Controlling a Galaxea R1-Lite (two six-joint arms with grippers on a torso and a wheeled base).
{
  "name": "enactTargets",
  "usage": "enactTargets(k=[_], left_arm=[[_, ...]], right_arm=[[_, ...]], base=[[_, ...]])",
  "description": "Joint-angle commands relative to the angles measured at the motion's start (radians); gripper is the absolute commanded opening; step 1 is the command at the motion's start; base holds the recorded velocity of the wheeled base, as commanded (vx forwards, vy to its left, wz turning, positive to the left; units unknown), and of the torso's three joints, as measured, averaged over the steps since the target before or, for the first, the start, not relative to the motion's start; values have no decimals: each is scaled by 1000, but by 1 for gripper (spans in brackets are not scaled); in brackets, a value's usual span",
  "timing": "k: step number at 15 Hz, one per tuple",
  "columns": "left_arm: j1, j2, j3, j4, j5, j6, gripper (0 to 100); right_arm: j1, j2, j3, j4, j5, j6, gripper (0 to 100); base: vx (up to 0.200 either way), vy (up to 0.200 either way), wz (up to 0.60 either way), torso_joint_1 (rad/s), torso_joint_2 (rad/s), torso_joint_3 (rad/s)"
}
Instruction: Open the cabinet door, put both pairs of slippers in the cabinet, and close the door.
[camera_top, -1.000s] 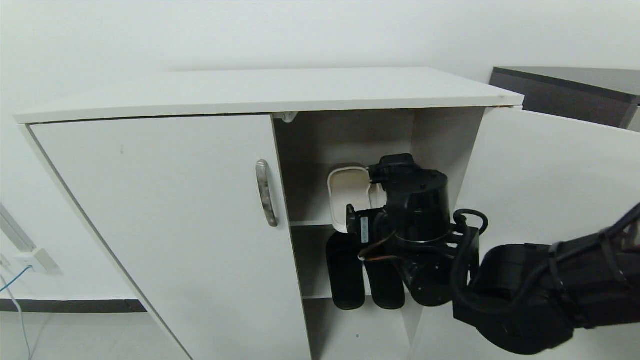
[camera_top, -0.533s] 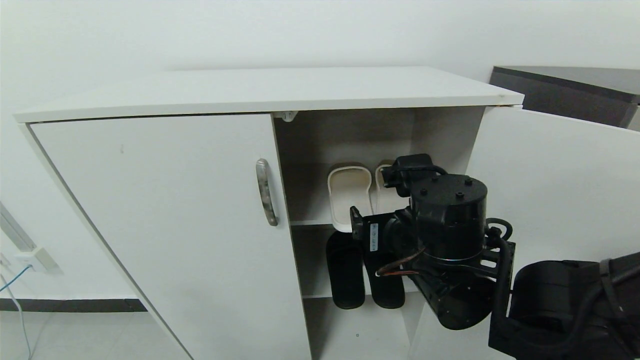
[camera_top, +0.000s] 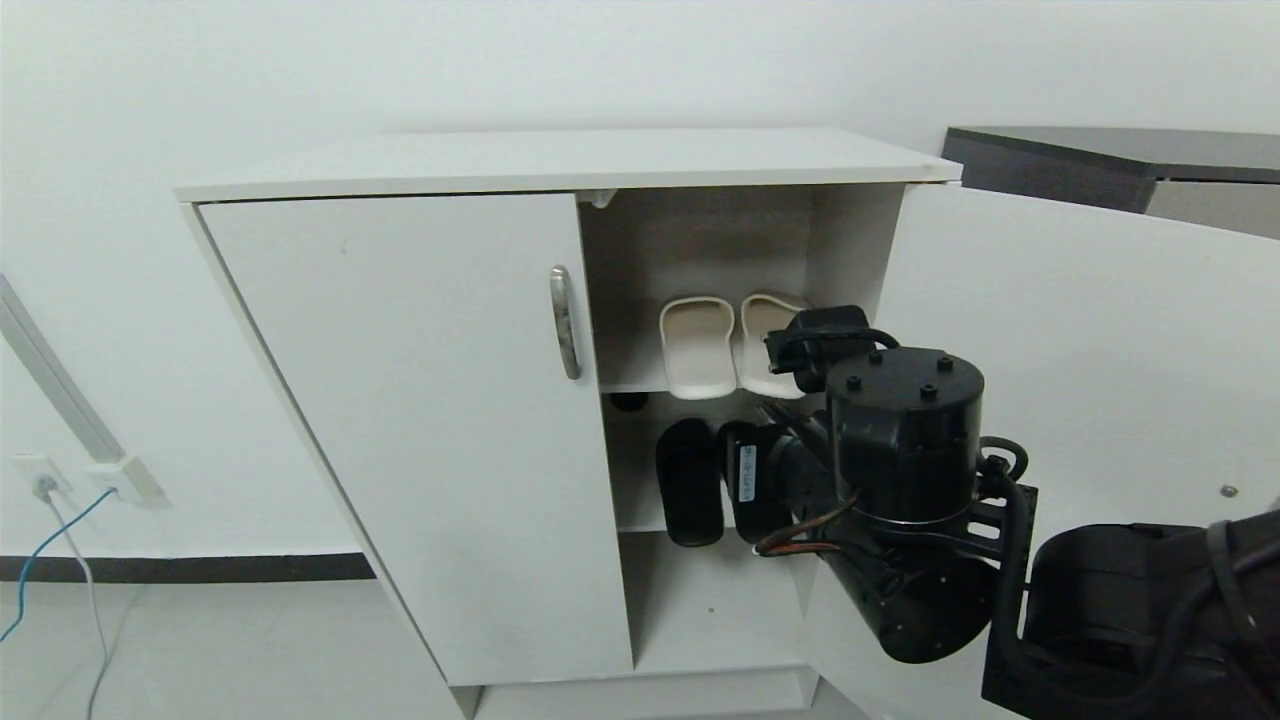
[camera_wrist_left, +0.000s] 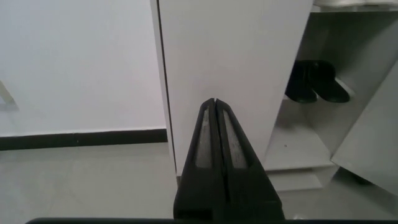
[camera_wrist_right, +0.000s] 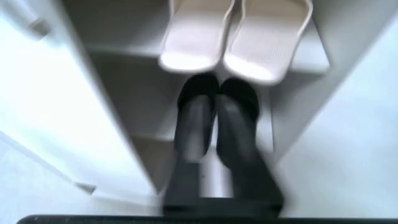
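Head view: you have the cabinet (camera_top: 560, 160) with its right door (camera_top: 1080, 330) open; white slippers (camera_top: 700, 345) on the upper shelf, black slippers (camera_top: 690, 480) at the front edge of the shelf below; your right gripper (camera_top: 768, 450) hangs just before them, open or closed you cannot tell; left wrist view: your left gripper (camera_wrist_left: 214, 102) is pressed closed, empty, facing the closed left door (camera_wrist_left: 230, 56); right wrist view: both pairs side by side on their shelves.

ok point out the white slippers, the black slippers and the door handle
white slippers (camera_top: 697, 345), head view, footbed of the left one
black slippers (camera_top: 688, 480), head view, upper of the left one
door handle (camera_top: 565, 322), head view, middle of the metal bar
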Motion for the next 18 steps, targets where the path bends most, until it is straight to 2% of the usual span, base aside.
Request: enactTargets(k=[1,9,18], left_arm=[[0,1,-1,0,1,0,0],[0,1,1,0,1,0,0],[0,1,1,0,1,2,0]], right_arm=[[-2,4,1,0,1,0,0],[-51,26,75,-30,121,1,0],[-64,61,83,-36,121,-2,0]], base=[[-200,0,0,2,-2,7],[-200,0,0,1,4,3],[0,0,0,0,0,0]])
